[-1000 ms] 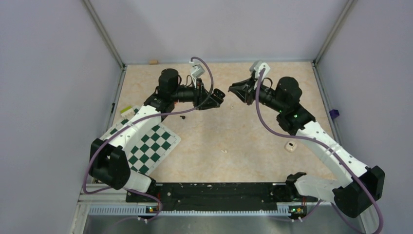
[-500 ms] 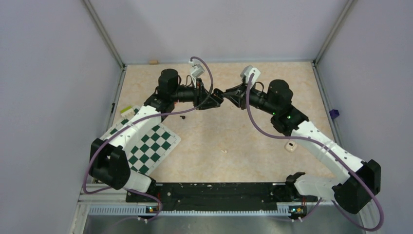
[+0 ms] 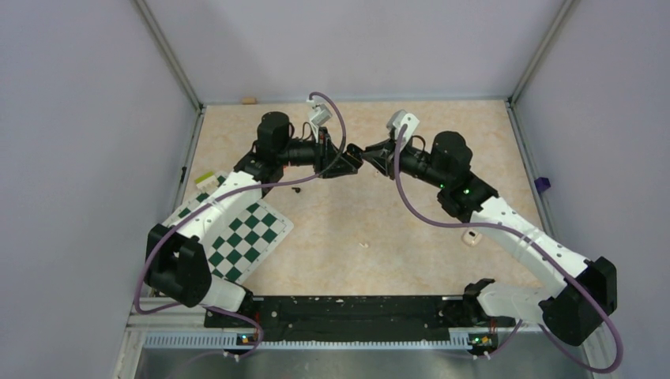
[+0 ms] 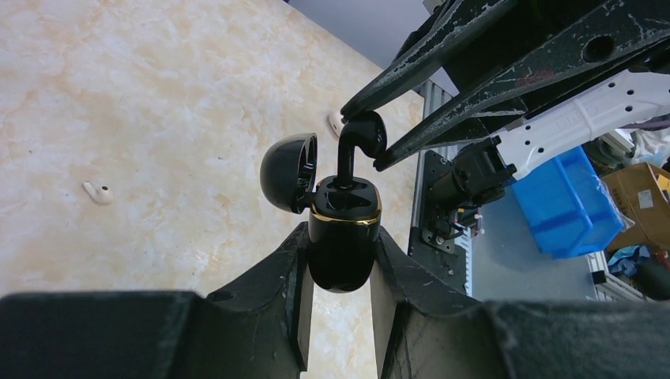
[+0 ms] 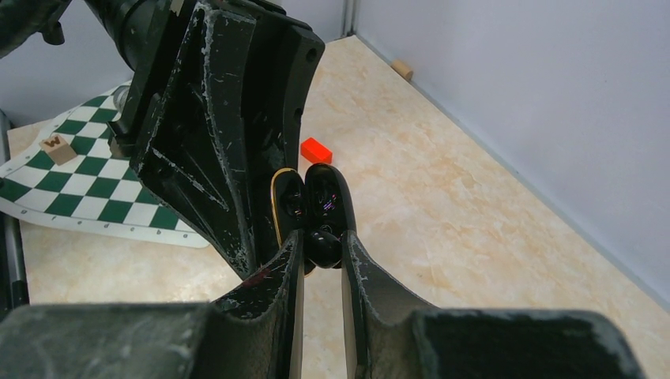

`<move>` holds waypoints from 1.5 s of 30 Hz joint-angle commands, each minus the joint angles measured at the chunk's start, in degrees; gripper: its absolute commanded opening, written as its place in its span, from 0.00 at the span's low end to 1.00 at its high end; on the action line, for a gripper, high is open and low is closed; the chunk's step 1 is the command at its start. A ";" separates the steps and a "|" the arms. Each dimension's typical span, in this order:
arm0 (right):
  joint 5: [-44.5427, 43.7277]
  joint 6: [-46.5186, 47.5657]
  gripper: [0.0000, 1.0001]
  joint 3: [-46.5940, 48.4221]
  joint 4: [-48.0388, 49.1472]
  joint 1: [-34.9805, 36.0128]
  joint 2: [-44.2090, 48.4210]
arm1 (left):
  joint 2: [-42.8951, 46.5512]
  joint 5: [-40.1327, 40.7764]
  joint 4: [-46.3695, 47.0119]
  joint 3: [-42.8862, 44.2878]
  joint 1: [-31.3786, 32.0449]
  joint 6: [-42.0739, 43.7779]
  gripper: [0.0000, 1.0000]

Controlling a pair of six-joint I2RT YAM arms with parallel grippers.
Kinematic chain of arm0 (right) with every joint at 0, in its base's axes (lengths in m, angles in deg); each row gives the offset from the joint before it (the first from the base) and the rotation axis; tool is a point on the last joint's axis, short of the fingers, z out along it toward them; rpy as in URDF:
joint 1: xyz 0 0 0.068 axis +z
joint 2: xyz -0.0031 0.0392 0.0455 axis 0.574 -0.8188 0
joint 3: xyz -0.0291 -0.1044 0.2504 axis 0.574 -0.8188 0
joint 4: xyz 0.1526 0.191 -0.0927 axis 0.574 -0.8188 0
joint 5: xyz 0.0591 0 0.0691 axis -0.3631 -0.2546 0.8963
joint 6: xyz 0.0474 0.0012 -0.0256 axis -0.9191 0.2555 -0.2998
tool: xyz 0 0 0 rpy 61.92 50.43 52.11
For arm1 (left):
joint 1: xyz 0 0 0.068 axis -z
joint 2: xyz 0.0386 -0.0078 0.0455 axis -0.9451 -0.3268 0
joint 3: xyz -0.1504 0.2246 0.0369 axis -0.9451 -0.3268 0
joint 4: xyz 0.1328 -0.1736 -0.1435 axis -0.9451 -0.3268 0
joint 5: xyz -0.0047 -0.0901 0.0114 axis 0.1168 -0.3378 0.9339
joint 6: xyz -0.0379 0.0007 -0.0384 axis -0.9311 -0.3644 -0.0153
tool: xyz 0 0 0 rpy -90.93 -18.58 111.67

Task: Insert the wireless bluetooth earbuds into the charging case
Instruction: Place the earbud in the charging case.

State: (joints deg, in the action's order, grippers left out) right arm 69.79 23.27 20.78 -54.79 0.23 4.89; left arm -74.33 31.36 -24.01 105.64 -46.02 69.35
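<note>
Left claw (image 4: 340, 233) is pinching the open black charging case (image 4: 340, 264). Right claw (image 5: 321, 243), just beyond its tips, is pinching a black earbud (image 4: 348, 154), stem entering the case.

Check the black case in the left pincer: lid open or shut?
Open. The black charging case shows its lid swung aside and gold rim exposed, with the stem of the black earbud standing in one socket.

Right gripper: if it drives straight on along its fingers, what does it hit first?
The open charging case clamped in the left gripper. The earbud that the right gripper pinches has its stem tip at the case's socket, so contact looks immediate; how deep it sits is unclear.
</note>
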 commanded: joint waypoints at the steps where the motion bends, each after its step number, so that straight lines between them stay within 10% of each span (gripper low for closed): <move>1: 0.52 0.72 0.00 -0.48 2.29 1.12 -0.11 | 1.93 -0.79 3.79 -0.35 -0.05 -0.98 0.00; 45: 5.47 -6.48 0.17 -1.19 4.31 1.29 -0.44 | 3.54 -1.09 7.47 -2.46 -1.91 -3.36 0.00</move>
State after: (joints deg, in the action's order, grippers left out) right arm 71.80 18.40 19.67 -52.58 0.56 4.26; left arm -72.93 29.78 -21.26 103.46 -47.60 66.31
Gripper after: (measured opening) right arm 0.178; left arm 0.333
